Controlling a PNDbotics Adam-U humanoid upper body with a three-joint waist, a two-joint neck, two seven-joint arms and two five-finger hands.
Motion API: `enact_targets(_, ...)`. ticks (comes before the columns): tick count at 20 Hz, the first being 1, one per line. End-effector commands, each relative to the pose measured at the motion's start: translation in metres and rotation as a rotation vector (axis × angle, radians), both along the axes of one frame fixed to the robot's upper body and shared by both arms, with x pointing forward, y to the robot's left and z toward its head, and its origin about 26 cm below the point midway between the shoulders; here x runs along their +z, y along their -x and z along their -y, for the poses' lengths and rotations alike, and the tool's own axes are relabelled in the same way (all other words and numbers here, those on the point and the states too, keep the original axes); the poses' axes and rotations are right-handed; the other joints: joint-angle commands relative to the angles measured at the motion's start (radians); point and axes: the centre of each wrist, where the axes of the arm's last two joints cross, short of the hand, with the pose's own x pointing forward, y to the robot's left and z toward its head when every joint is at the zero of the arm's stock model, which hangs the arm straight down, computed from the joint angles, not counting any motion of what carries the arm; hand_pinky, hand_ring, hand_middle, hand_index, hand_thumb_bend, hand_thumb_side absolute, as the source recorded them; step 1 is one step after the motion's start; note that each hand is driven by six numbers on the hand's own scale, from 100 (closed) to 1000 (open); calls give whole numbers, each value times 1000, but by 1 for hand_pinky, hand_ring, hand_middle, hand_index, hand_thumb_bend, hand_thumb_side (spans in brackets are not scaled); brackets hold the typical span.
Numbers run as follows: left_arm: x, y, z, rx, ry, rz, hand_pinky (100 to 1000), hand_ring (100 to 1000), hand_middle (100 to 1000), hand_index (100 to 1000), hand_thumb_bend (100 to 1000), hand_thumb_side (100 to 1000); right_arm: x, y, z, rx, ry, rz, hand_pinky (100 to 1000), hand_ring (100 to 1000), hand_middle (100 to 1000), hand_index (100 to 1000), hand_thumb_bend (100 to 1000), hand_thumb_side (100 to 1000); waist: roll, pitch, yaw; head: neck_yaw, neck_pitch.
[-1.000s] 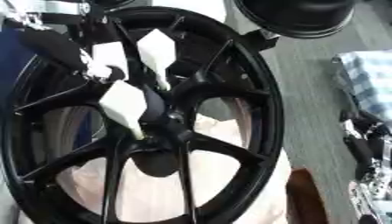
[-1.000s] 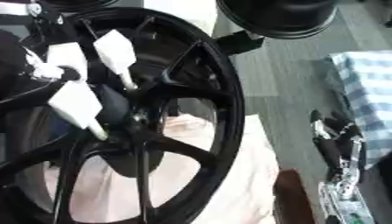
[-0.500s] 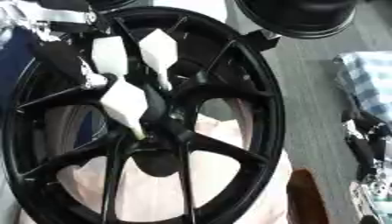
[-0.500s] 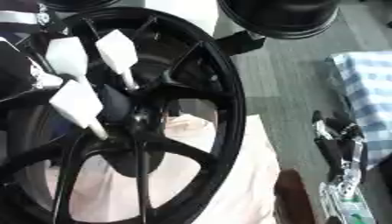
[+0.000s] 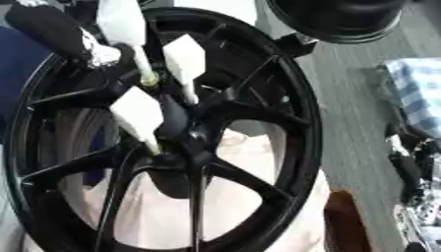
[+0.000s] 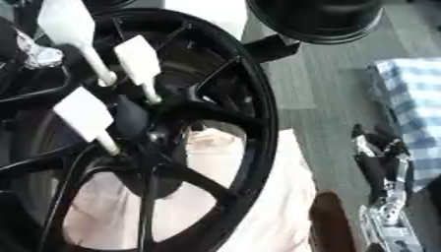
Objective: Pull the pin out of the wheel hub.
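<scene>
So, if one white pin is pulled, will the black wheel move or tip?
The wheel turns a little but probably won't tip: it is large, looks like metal, and rests on pale cloth. The lowest pin has a thin shaft under a wide white head, so a sideways pull might bend or jam it.

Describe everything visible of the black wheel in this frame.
The wheel is glossy black, seemingly metal, with slim spokes running from a central hub to a wide rim. It fills most of the view, resting on pale pink cloth. Three white flag-like tabs on thin stems stand near the hub; the upper one is raised highest.
</scene>
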Motion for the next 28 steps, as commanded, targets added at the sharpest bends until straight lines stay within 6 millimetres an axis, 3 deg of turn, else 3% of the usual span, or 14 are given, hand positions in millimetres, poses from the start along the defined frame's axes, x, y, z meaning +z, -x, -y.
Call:
enact_targets(1, 32, 23, -13, 47, 107, 22, 399, 360, 228, 375, 100, 259, 7, 1, 7, -11, 15, 18, 685, 759, 603, 736, 431, 342, 2, -28, 4, -5, -5)
enact_targets(4, 53, 36, -32, 95, 210, 105, 389, 352, 222, 373, 100, 252, 7, 2, 9, -20, 17, 17, 685, 759, 603, 736, 431, 342, 5, -31, 14, -16, -3)
enact_targets(8, 74, 38, -78, 247, 333, 220, 381, 349, 222, 374, 100, 246, 7, 4, 13, -37, 21, 18, 685, 758, 603, 736, 431, 340, 11, -35, 28, -25, 5)
enact_targets(14, 71, 26, -159, 548, 448, 298, 380, 348, 226, 380, 100, 244, 9, 4, 17, -55, 24, 24, 685, 758, 603, 735, 432, 337, 15, -45, 34, -18, 8)
enact_targets(18, 55, 23, -207, 697, 501, 333, 408, 373, 249, 406, 100, 245, 9, 5, 20, -67, 24, 25, 685, 758, 603, 735, 432, 336, 13, -50, 39, -17, 3)
enact_targets(21, 39, 23, -223, 754, 480, 394, 435, 392, 275, 434, 100, 231, 10, 4, 21, -71, 22, 27, 685, 758, 603, 735, 433, 334, 9, -53, 40, -22, -4)
enact_targets(26, -21, -2, -238, 863, 401, 371, 463, 416, 310, 472, 100, 225, 10, 2, 19, -63, 17, 29, 685, 758, 603, 735, 435, 333, 3, -60, 29, -16, -11)
enact_targets(28, -50, -11, -239, 882, 387, 335, 502, 455, 366, 531, 100, 216, 10, 1, 18, -58, 14, 30, 685, 758, 603, 735, 434, 334, 2, -61, 22, -12, -11)
